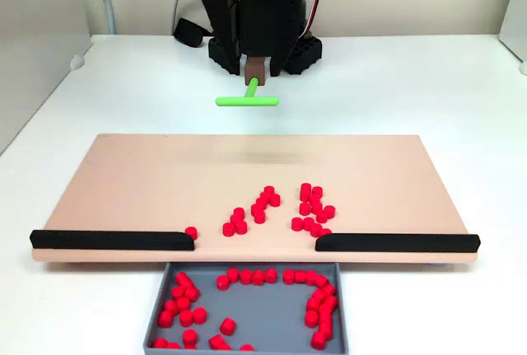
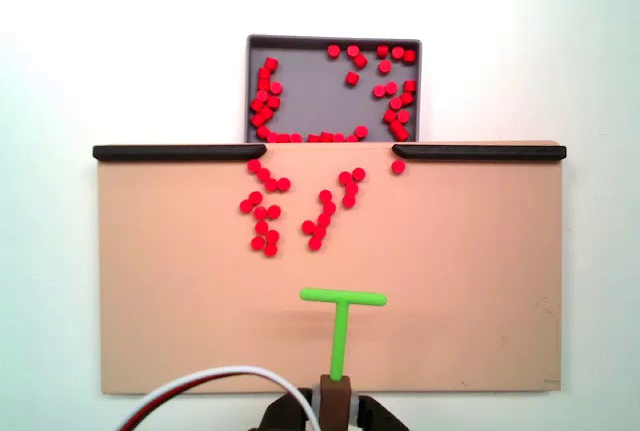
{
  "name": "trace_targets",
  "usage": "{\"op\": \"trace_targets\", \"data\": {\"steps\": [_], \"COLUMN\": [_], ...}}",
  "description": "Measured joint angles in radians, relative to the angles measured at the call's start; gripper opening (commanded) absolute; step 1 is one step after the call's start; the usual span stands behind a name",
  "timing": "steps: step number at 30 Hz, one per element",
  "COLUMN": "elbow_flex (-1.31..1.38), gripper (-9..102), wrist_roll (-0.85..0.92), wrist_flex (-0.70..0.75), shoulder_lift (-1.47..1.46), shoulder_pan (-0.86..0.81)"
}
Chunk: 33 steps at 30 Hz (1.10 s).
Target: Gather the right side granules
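Note:
Red granules lie in loose clusters on the peach board (image 1: 123, 182) near its black-railed edge. In a fixed view one cluster (image 1: 313, 208) sits to the right, another (image 1: 263, 200) in the middle, a few (image 1: 235, 224) lie further left, and a single granule (image 1: 191, 231) rests by the left rail. In the other fixed view the same clusters appear mirrored (image 2: 263, 217) (image 2: 325, 213). My gripper (image 1: 255, 69) (image 2: 337, 388) is shut on the brown block at the end of a green T-shaped stick (image 1: 247, 100) (image 2: 342, 300). The stick's bar hovers at the board's far side from the granules, touching none.
A grey tray (image 1: 156, 322) (image 2: 300, 71) holding many red granules sits beyond the gap between two black rails (image 1: 111, 240) (image 1: 397, 242). The arm's black base (image 1: 263, 17) stands behind the board. A red and white cable (image 2: 210, 391) runs beside the gripper.

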<state>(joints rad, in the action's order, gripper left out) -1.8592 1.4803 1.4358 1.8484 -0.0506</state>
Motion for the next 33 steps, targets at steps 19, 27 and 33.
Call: {"op": "trace_targets", "data": {"steps": [19, 27, 33], "elbow_flex": [0.000, 0.000, 0.000], "gripper": [0, 0, 0], "wrist_roll": [0.044, 0.044, 0.044], "wrist_flex": [0.000, 0.000, 0.000], "shoulder_lift": [-0.023, -0.023, -0.023], "shoulder_pan": [-0.031, -0.031, -0.031]}}
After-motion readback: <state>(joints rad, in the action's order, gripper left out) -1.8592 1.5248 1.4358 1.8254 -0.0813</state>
